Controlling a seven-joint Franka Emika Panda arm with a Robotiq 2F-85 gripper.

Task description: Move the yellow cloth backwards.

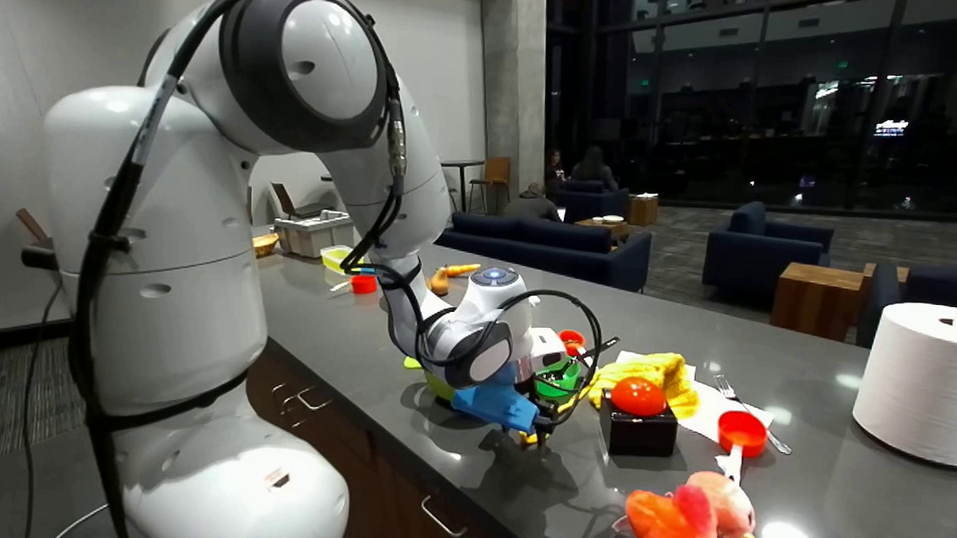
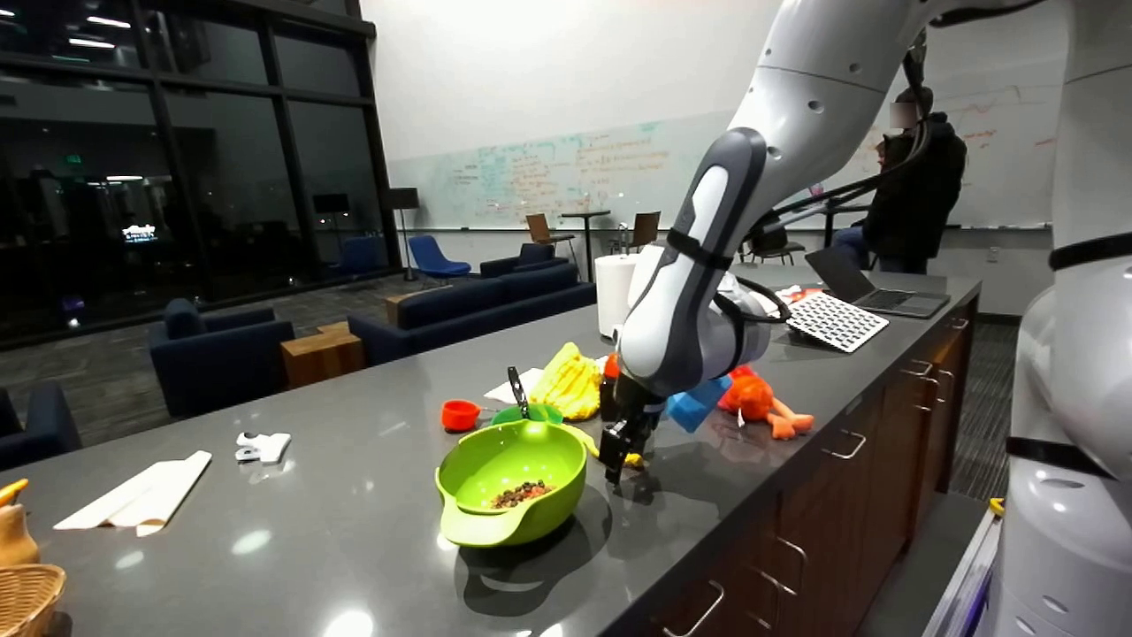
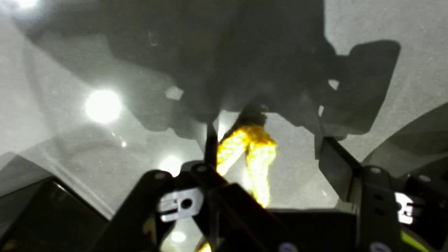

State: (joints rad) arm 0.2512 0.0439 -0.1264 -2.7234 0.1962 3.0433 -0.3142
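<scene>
The yellow cloth is bunched on the dark counter in both exterior views (image 1: 670,371) (image 2: 566,385). A narrow folded strip of it runs towards my gripper, and this strip shows in the wrist view (image 3: 260,161) as a bent loop on the counter. My gripper (image 3: 271,154) is open, with its fingers wide apart. The strip lies between them, close to the left finger in that view and well apart from the right one. In both exterior views my gripper (image 1: 541,430) (image 2: 619,451) points down, low over the counter. The arm hides part of the strip.
A black box (image 1: 640,434) with a red dome (image 1: 638,396) stands in front of the cloth bunch. A green bowl (image 2: 513,482) is close beside my gripper. A red cup (image 1: 742,433), a fork (image 1: 752,410), plush toys (image 1: 673,523) and a paper roll (image 1: 920,388) stand farther along.
</scene>
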